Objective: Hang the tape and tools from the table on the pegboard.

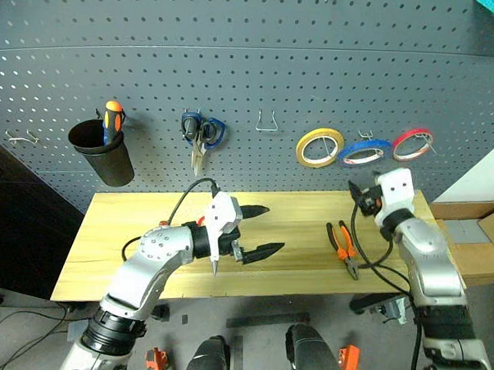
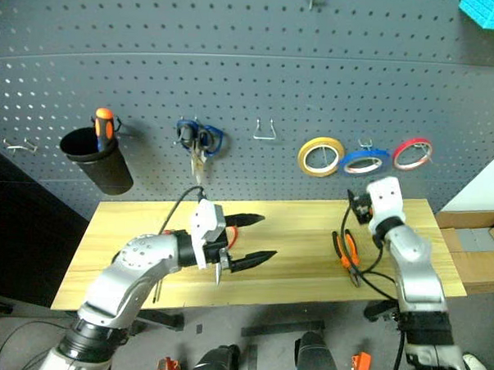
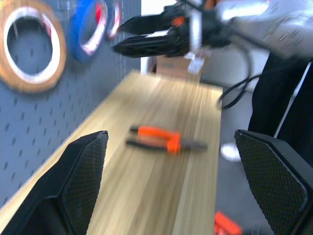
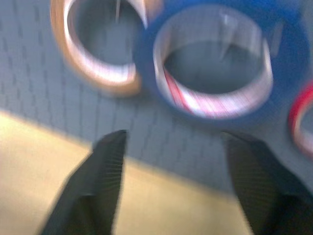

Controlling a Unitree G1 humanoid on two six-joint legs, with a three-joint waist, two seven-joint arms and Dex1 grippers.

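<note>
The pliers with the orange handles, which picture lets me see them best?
The left wrist view: the pliers lie flat on the table, whole and unhidden, between the left gripper's fingers. In the left eye view they show small but whole. In the right eye view the right arm's cable crosses them.

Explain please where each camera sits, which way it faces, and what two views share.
Head eyes: look forward and down at the dark grey-blue pegboard, the light wood table and both arms.
Left wrist: looks along the table at the orange-and-black pliers, between its open fingers.
Right wrist: faces the blue tape ring, between its open fingers.
Both wrist views share that blue ring.
</note>
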